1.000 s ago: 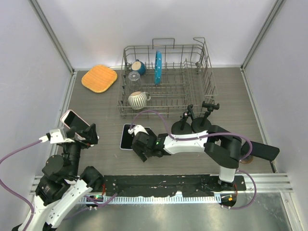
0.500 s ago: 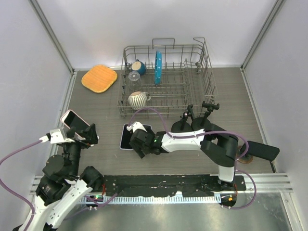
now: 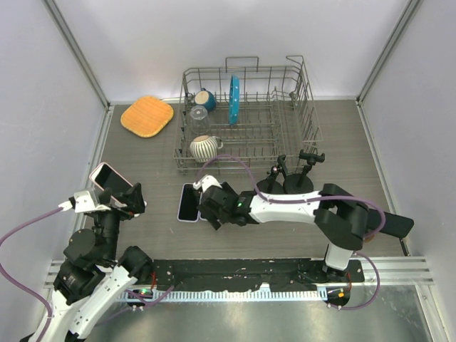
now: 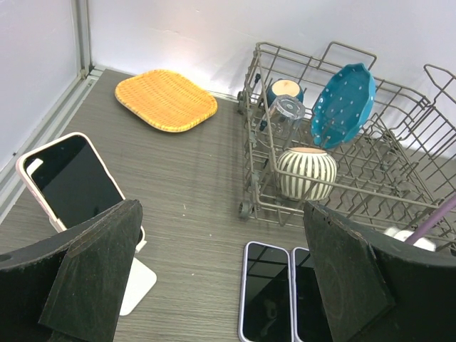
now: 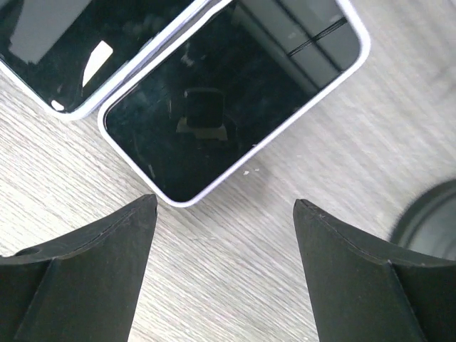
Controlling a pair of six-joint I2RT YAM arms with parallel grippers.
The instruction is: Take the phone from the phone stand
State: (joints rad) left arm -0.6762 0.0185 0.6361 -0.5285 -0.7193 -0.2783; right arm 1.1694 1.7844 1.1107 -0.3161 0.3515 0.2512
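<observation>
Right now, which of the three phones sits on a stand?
The pink-edged phone at far left, tilted on the white stand; the other two lie flat.

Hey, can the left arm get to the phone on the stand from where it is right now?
Probably yes. The left gripper is open and close to the phone on its stand, with nothing between them. The phone sits off to the gripper's left, so it would need to shift sideways first.

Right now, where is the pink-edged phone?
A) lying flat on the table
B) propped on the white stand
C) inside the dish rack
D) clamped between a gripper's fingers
B: the pink-edged phone leans tilted on the white stand at the left of the table, and no fingers are closed on it.
</observation>
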